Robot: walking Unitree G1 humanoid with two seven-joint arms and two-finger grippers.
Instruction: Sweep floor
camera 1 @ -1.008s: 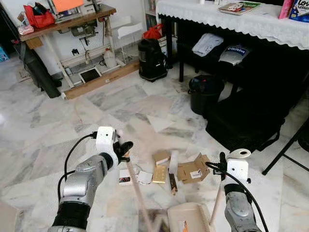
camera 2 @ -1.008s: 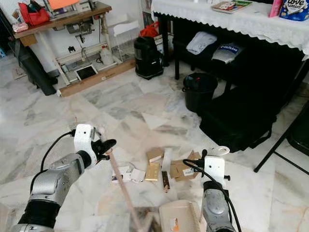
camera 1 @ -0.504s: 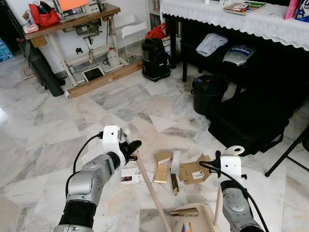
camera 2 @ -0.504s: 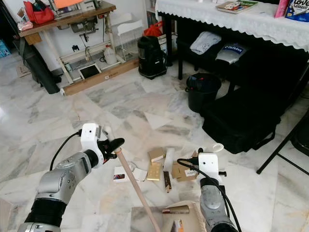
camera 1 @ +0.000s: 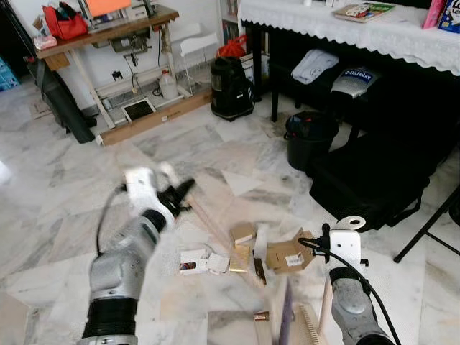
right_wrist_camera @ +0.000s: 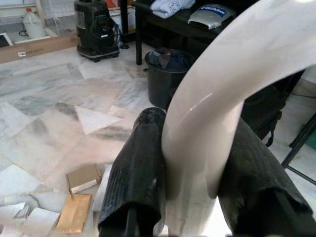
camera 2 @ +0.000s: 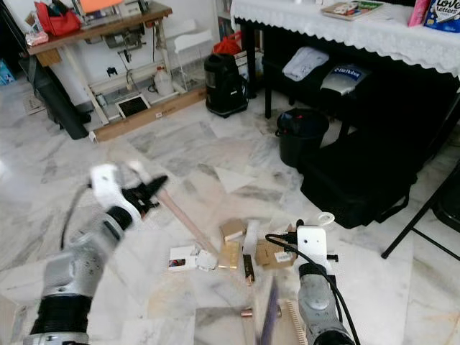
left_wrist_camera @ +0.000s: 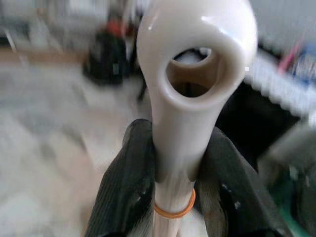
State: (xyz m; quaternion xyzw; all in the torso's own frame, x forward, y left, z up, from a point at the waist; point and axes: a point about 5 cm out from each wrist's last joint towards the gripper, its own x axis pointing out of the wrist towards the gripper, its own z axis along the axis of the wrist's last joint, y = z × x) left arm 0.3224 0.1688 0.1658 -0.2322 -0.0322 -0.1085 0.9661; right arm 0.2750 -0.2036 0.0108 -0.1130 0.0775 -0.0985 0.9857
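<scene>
Left gripper [camera 1: 175, 199] has swung up and toward the robot's left since half a second ago, motion-blurred now, fingers pinching the top of the broom handle [camera 1: 215, 228], which slants down across the marble floor [camera 1: 65, 201] to a blurred broom head [camera 1: 282, 316] by the dustpan [camera 1: 309, 327] at the bottom edge, where before the handle ran steeper toward the pan. Litter has not moved: cardboard boxes [camera 1: 287, 253], a gold packet [camera 1: 238, 258] and white cards [camera 1: 192, 261] lie just ahead of the pan. Right gripper [camera 1: 329, 243] stays put low on the right, clamped on the dustpan's upright handle [camera 1: 351, 224]. Right eye view: same layout, black bin [camera 2: 297, 135] and black bag [camera 2: 359, 180] beyond the litter, vacuum [camera 2: 222, 85] further back. Left wrist view: black fingers [left_wrist_camera: 129, 187] pressed on either side of the cream handle cap [left_wrist_camera: 197, 74] with its hanging hole, orange band below, background blurred. Right wrist view: both fingers [right_wrist_camera: 138, 173] squeezing the cream loop of the dustpan handle [right_wrist_camera: 222, 113], boxes [right_wrist_camera: 83, 177] on the floor beyond.
</scene>
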